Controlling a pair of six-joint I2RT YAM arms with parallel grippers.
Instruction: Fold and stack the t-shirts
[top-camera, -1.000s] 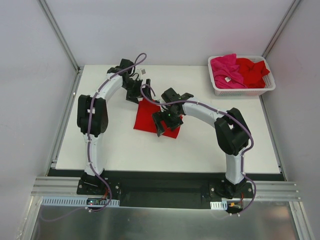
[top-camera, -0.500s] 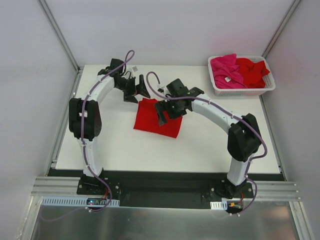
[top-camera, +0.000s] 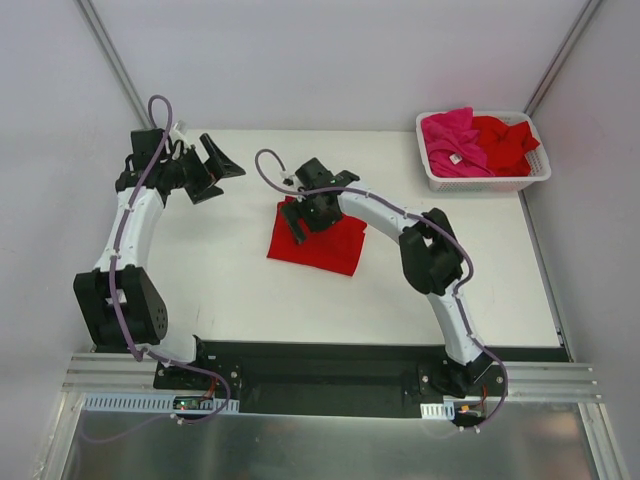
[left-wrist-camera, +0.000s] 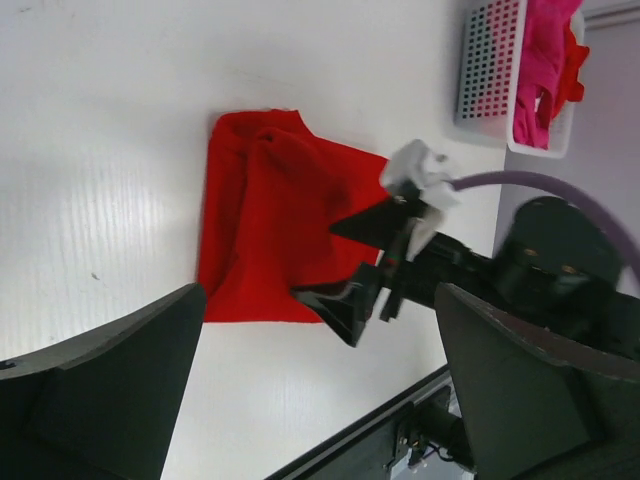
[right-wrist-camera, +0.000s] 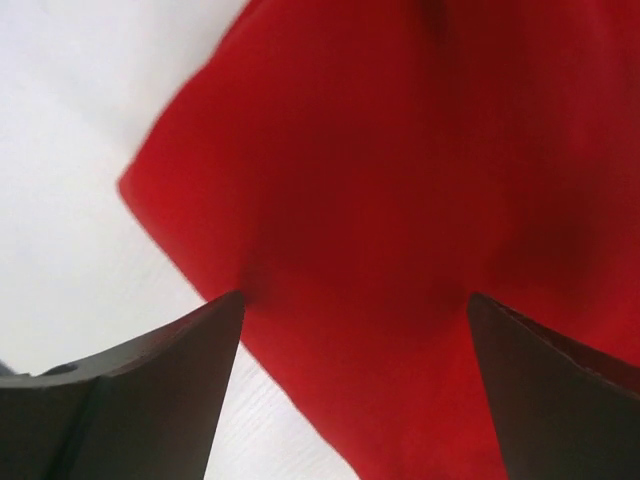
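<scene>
A folded red t-shirt (top-camera: 325, 243) lies flat at the table's middle. My right gripper (top-camera: 308, 214) is open and low over its far left part. In the right wrist view the red cloth (right-wrist-camera: 400, 180) fills the gap between the spread fingers (right-wrist-camera: 130, 400), and I cannot tell whether they touch it. My left gripper (top-camera: 222, 175) is open and empty above the table's far left, well apart from the shirt. The left wrist view shows the shirt (left-wrist-camera: 265, 230) and the right gripper (left-wrist-camera: 370, 295) beyond my open left gripper (left-wrist-camera: 320, 400). A magenta t-shirt (top-camera: 450, 138) and a red t-shirt (top-camera: 506, 142) lie crumpled in the basket.
The white slotted basket (top-camera: 483, 183) stands at the table's far right corner and also shows in the left wrist view (left-wrist-camera: 490, 60). The white table (top-camera: 250, 300) is bounded by grey walls, with a black rail along its near edge.
The left arm has swung from the shirt's far left corner out to the table's far left. The right gripper has moved from the shirt's near right part to its far left part.
</scene>
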